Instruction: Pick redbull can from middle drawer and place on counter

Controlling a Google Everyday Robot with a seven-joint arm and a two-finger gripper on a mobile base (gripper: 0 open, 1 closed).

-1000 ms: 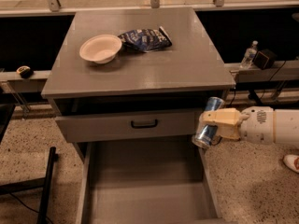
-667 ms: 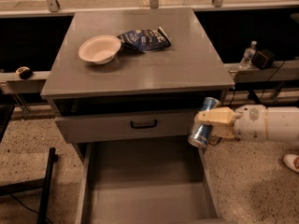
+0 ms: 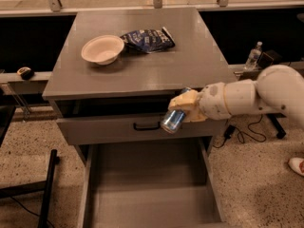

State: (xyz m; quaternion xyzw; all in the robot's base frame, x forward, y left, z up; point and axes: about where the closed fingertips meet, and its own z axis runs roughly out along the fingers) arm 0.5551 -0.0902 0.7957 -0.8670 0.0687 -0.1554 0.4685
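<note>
My gripper (image 3: 183,109) is shut on the redbull can (image 3: 173,120), a slim blue-and-silver can held tilted in the air. The can hangs just in front of the counter's front edge, above the open middle drawer (image 3: 147,184), whose flat grey bottom shows nothing in it. The counter (image 3: 166,56) is the broad grey cabinet top just behind and above the can. My white arm (image 3: 256,96) reaches in from the right.
A cream bowl (image 3: 102,49) and a dark blue snack bag (image 3: 147,40) sit at the back of the counter. A closed drawer front with a black handle (image 3: 146,126) is behind the can. A water bottle (image 3: 253,56) stands on the right ledge. A black stand (image 3: 45,184) is at the left.
My gripper has carried the can to the left, from beside the cabinet's right side to in front of the counter's front edge.
</note>
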